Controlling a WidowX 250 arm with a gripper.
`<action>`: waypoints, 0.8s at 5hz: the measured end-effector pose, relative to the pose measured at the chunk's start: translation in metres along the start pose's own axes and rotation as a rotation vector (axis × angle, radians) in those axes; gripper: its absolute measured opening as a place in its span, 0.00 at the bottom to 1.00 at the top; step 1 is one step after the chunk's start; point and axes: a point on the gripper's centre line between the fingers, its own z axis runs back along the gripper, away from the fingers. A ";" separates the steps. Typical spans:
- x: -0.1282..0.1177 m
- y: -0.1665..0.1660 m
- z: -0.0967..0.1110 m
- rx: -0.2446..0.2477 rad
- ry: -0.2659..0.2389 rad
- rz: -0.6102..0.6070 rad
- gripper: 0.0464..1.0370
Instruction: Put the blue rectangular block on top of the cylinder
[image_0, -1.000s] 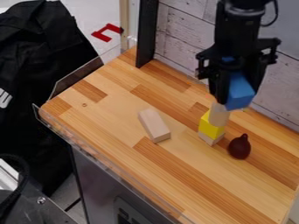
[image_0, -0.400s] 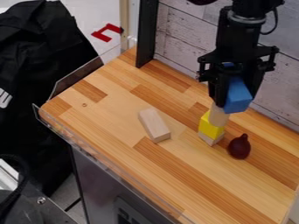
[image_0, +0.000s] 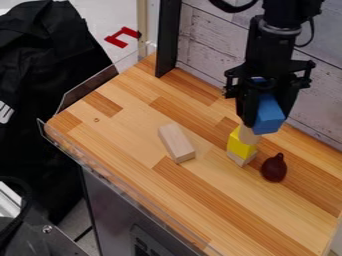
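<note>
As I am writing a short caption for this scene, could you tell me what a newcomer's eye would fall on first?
Probably the blue block, bright in the black gripper at the upper right, over a small stack. In that stack, the yellow block stands out just below the pale cylinder. Next might come the dark red, pear-like object on the wooden tabletop, to the right of the stack.

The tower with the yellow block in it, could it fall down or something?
It might. The gripper holds the blue block right at the cylinder, so a sideways bump could topple the cylinder and the yellow block. And if the tower tips, pieces could knock the dark red thing close beside it.
</note>
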 end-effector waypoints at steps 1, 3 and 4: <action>0.002 0.001 -0.003 0.001 0.010 0.007 0.54; 0.002 0.001 -0.003 -0.002 0.017 -0.001 0.54; 0.003 0.002 -0.008 0.011 0.030 0.001 0.59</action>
